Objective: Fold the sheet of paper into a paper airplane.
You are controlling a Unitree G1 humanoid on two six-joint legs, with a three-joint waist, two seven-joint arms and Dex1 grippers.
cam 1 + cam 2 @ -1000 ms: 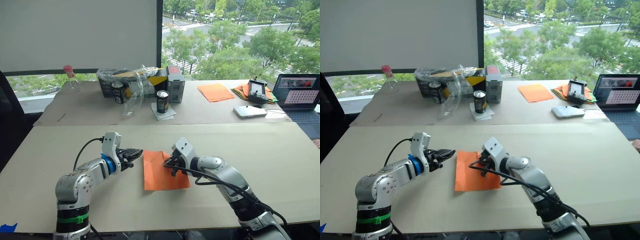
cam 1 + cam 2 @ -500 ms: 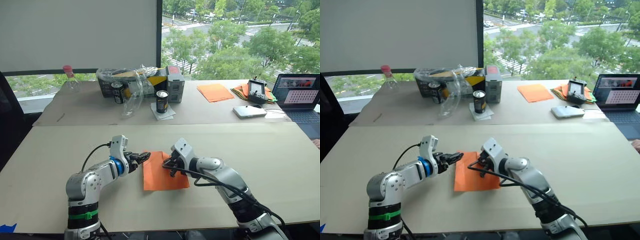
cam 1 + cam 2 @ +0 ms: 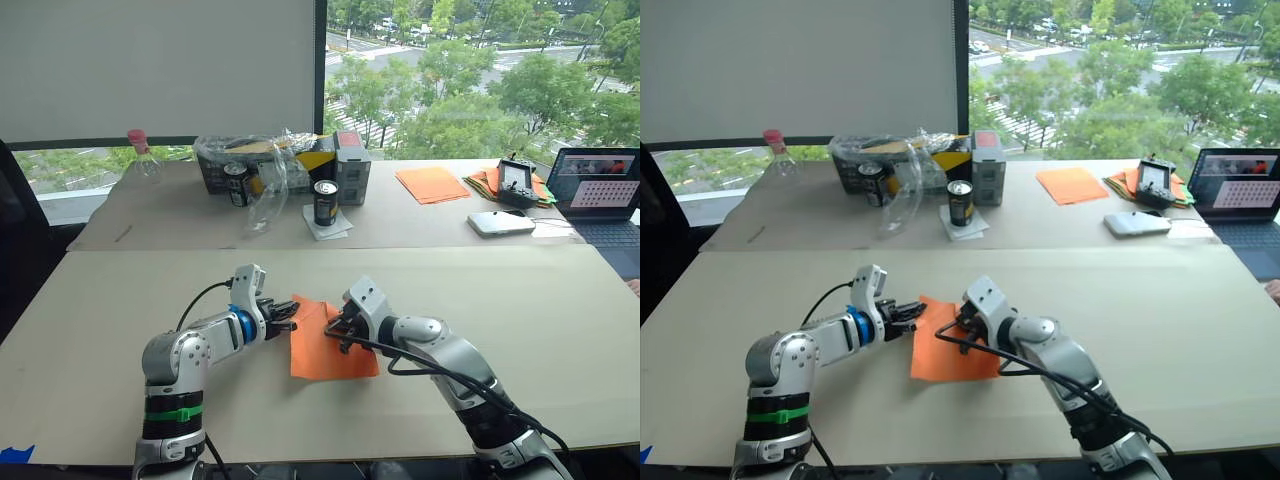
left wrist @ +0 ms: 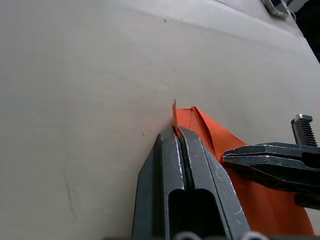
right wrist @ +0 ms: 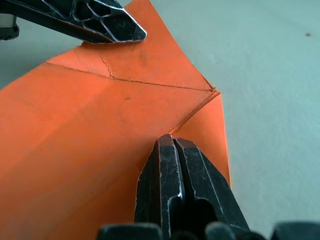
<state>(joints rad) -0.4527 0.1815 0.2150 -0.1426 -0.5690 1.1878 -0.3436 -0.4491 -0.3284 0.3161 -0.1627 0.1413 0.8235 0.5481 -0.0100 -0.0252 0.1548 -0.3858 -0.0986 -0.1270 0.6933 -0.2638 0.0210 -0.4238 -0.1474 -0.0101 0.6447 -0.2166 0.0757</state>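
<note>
The left gripper (image 3: pixel 287 315) has closed in from nine o'clock, jaws now pinching the far-left corner of the sheet of paper (image 3: pixel 330 350) mid-bench while the right gripper's (image 3: pixel 338 331) shut jaws pin it, readying a corner fold.

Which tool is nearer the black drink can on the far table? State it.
Right. The right tool sits almost straight in front of the black drink can; the left tool sits slightly further left.

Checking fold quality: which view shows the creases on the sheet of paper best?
Right wrist view: the sheet of paper lies close, with crease lines and a folded corner plain. Left wrist view shows one lifted corner; the eye views show a flat orange shape.
</note>
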